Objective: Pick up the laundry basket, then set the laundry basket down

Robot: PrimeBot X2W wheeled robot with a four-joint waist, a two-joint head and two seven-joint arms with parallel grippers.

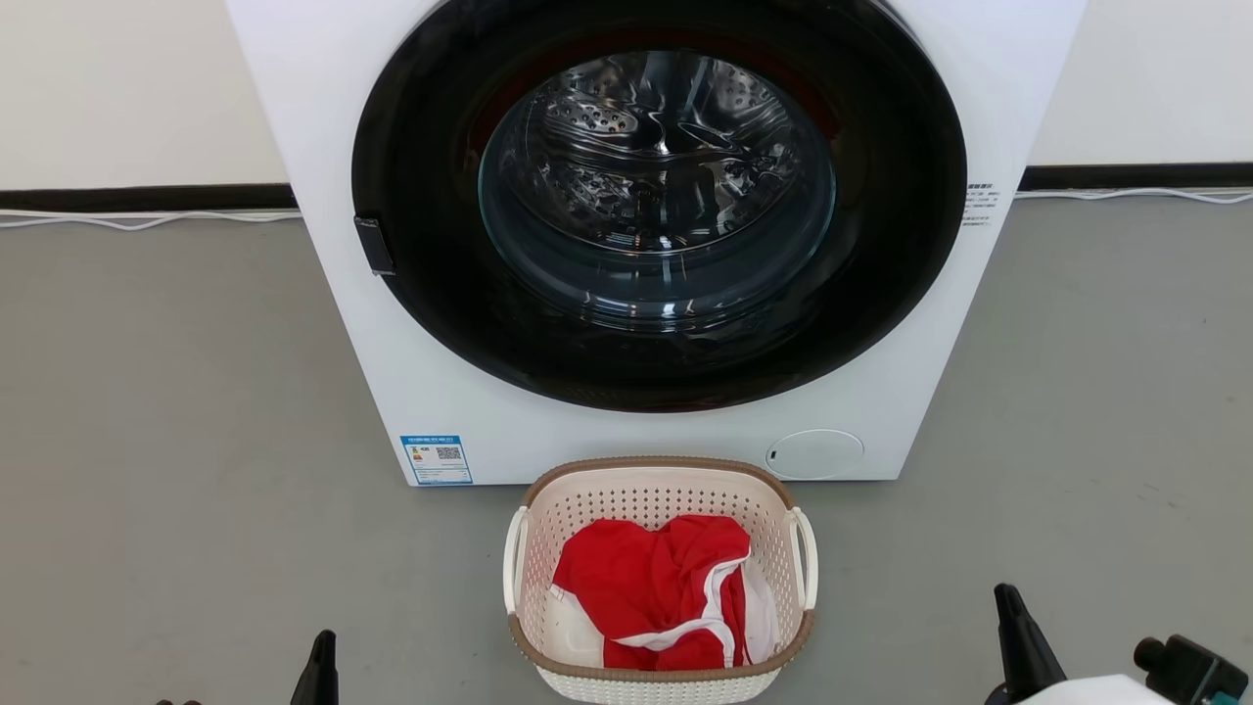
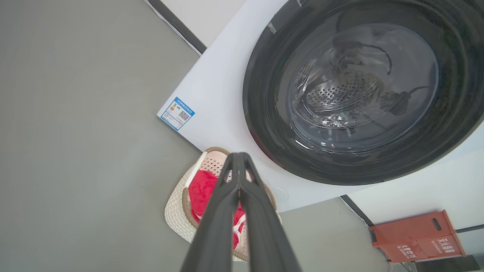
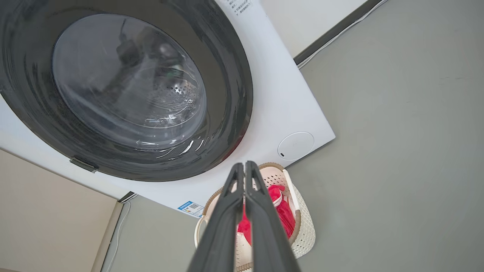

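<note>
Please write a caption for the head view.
Laundry basket with red cloth on the floor before a white washing machine.

Open grey floor (image 1: 196, 441) ahead of and outboard of both sets of jaws, and inboard up to the laundry basket (image 1: 646, 494) between them; washing machine (image 1: 587, 441) front walls off passage just beyond its far rim.
</note>
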